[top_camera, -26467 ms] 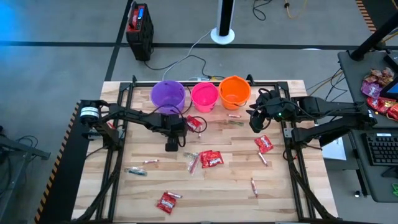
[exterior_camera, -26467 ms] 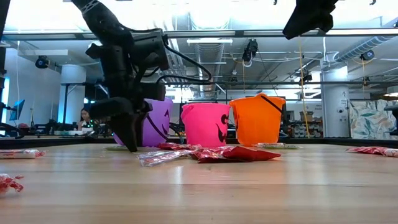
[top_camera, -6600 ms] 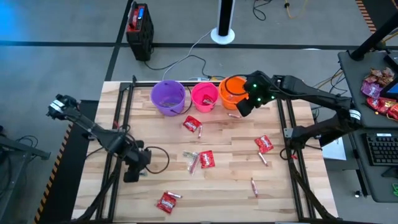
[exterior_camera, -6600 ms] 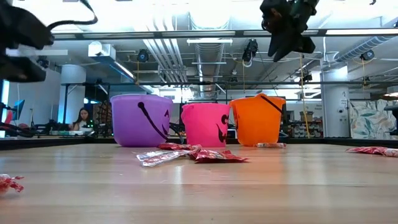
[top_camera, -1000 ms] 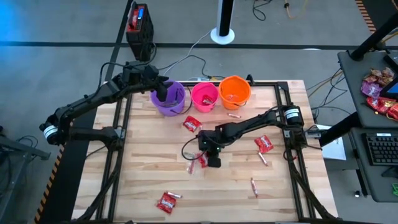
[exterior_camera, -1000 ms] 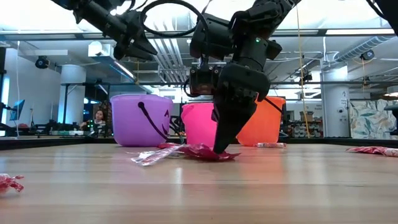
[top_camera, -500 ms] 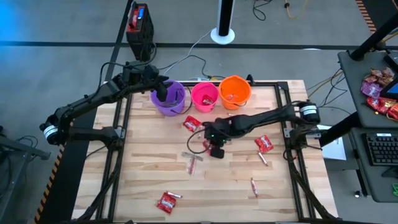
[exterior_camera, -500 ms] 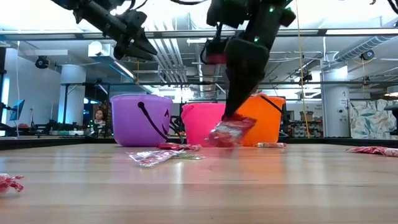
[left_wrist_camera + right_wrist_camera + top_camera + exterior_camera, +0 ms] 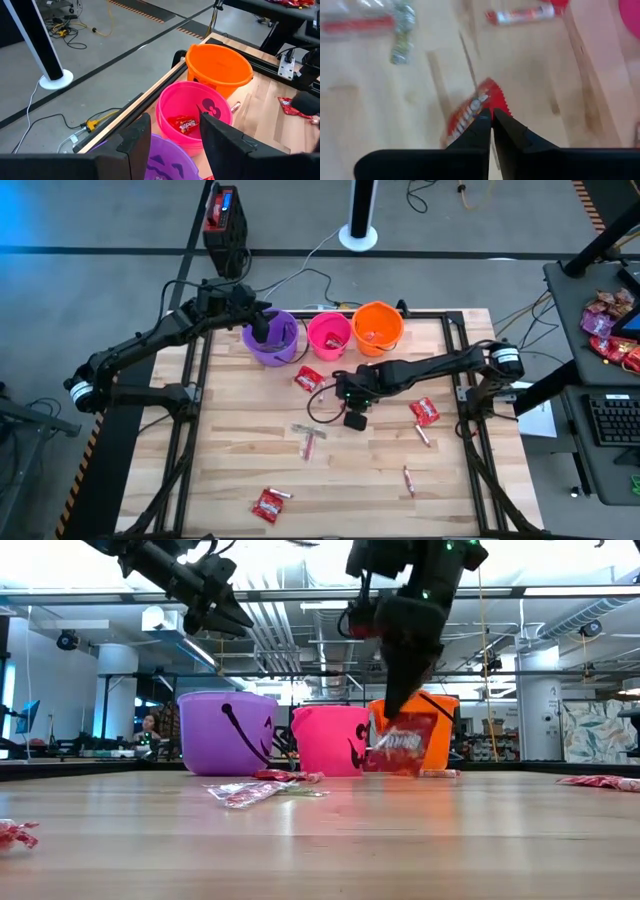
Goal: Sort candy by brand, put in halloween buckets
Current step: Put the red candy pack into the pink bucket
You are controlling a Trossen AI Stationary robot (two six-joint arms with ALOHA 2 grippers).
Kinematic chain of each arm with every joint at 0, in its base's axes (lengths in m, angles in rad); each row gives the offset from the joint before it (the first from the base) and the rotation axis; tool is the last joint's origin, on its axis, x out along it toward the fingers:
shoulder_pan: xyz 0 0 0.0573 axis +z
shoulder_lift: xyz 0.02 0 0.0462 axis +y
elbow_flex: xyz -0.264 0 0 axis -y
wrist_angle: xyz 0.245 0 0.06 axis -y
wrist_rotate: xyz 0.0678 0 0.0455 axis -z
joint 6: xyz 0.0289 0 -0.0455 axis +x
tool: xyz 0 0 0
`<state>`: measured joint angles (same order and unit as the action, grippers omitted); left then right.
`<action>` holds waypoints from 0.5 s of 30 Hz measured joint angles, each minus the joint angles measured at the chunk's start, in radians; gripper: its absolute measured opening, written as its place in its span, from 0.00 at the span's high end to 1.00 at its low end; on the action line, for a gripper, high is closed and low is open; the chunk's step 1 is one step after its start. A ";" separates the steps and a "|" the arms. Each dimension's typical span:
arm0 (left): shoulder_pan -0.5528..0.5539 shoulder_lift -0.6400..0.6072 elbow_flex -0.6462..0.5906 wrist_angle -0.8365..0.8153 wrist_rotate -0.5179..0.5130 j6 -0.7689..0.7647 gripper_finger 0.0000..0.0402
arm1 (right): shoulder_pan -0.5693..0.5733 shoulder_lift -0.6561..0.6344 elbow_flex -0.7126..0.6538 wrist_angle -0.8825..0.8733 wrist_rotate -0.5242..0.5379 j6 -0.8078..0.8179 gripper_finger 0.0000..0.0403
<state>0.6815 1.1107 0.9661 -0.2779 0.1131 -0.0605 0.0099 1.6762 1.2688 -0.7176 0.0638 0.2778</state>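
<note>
My right gripper (image 9: 491,116) is pinched tight on the corner of a red packet (image 9: 403,747), and that packet, flat on the wood a second ago, now hangs clear of the table (image 9: 440,490), swinging in front of the buckets. The pick has taken; what remains, I judge, is the carry to the right bucket and the release.

The packet is a glossy red squarish wrapper with white lettering and a zigzag edge, limp below my fingers and slightly tilted. It looks light and slippery, held only by a corner.

Left behind on the boards are the thin sticks (image 9: 312,437) near the middle, with more red packets scattered farther off.

Beyond stand the purple bucket (image 9: 272,337), the pink bucket (image 9: 328,335) and the orange bucket (image 9: 377,328) in a row at the far edge. The pink one already holds a red packet like mine, so I expect that is my target.

My left gripper (image 9: 175,136) hovers above the purple bucket, jaws apart and empty.
</note>
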 joint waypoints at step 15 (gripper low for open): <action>0.000 0.000 0.000 0.006 0.000 0.000 0.62 | -0.066 -0.015 -0.057 -0.028 -0.064 0.079 0.56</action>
<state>0.6815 1.1107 0.9661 -0.2715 0.1127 -0.0608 -0.0563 1.6616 1.2123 -0.7452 -0.0002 0.3564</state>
